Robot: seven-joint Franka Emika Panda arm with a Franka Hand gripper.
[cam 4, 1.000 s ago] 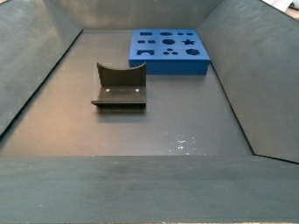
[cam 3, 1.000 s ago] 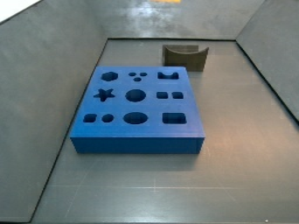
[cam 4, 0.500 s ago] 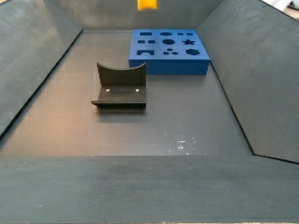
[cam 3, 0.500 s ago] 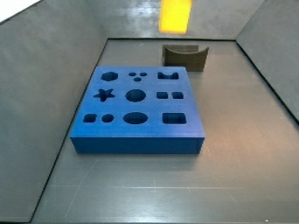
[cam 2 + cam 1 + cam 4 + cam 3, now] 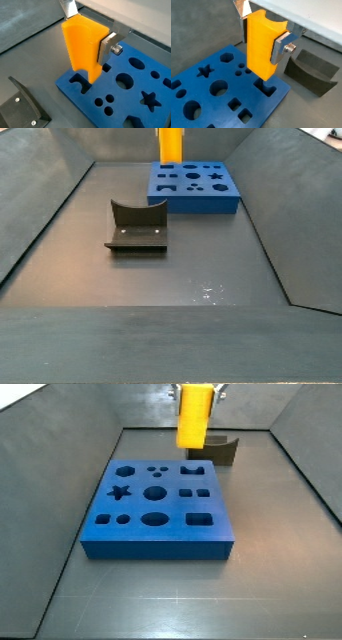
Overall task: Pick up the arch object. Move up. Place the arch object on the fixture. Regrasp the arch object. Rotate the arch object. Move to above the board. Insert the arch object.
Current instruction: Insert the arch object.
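My gripper is shut on the arch object, a yellow-orange block held upright, its curved notch running down its length. In both wrist views it hangs above the board, a thick blue slab with shaped holes, its lower end over the arch-shaped hole near the board's edge. A silver finger presses each side of the arch object. In a side view the arch object hangs over the far end of the board, in front of the fixture. The block's tip stays clear of the board's top.
The dark fixture stands on the grey floor, apart from the board, with nothing in it. Sloped grey walls enclose the work area on all sides.
The arch object has come down from the top of the side views, from barely visible to hanging full length over the board. Board and fixture have not moved.
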